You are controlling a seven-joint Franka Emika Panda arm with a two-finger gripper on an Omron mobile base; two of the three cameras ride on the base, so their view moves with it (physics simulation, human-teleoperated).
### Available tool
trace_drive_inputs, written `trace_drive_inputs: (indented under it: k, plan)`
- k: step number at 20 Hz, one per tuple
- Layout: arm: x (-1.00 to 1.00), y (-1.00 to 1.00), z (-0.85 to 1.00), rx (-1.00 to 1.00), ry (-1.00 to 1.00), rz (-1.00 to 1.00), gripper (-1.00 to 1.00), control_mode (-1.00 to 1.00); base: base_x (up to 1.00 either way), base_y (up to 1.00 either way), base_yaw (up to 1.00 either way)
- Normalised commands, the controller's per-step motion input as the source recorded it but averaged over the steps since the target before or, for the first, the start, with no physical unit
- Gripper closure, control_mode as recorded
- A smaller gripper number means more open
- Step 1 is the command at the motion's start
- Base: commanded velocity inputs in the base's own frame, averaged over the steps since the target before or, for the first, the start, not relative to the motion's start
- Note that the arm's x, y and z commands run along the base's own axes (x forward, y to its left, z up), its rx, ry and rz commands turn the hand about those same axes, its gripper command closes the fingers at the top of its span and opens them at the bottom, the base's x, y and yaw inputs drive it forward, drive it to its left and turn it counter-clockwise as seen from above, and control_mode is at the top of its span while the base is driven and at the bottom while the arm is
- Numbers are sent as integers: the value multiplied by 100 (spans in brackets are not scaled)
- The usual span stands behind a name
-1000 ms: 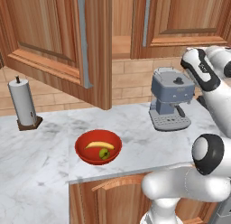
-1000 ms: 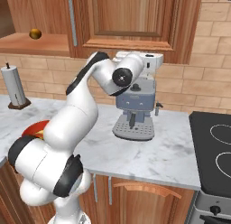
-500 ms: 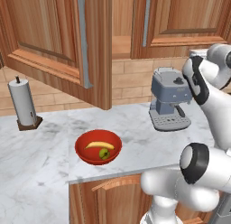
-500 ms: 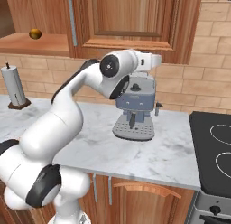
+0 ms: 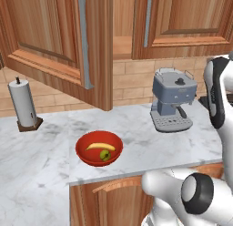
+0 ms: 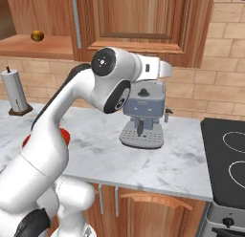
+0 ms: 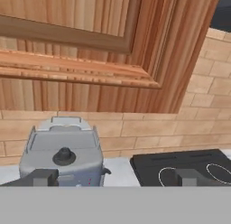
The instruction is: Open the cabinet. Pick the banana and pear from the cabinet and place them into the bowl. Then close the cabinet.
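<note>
The cabinet (image 5: 123, 43) stands with its left door (image 5: 54, 43) swung open over the counter and its right door (image 5: 182, 20) shut. Below the open door sits the red bowl (image 5: 98, 147), and in it lie the banana (image 5: 100, 146) and the pear (image 5: 105, 155). My gripper (image 7: 115, 178) is open and empty, its fingertips (image 7: 43, 177) spread wide. It hangs above the coffee machine (image 7: 63, 155), facing the lower edge of the shut door (image 7: 90, 38). In the right base view a red edge of the bowl (image 6: 64, 135) peeks out from behind my arm.
A grey coffee machine (image 5: 173, 100) stands on the marble counter (image 5: 41, 166) right of the bowl, and a paper-towel roll (image 5: 25, 104) at the far left. A black stovetop (image 6: 229, 164) lies to the right. A small round brown thing (image 6: 37, 36) rests on the cabinet shelf.
My arm has swung a little to the right and turned at the elbow, over by the coffee machine. The gripper stays open. Bowl, fruit and doors have not moved.
</note>
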Motion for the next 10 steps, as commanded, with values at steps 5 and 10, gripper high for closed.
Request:
trace_drive_inputs:
  k: [5, 10]
  plan:
    - [-88, 8, 0, 0, 0, 11, -100, -100, 0, 0, 0]
    - [-59, 48, 0, 0, 0, 6, -100, -100, 0, 0, 0]
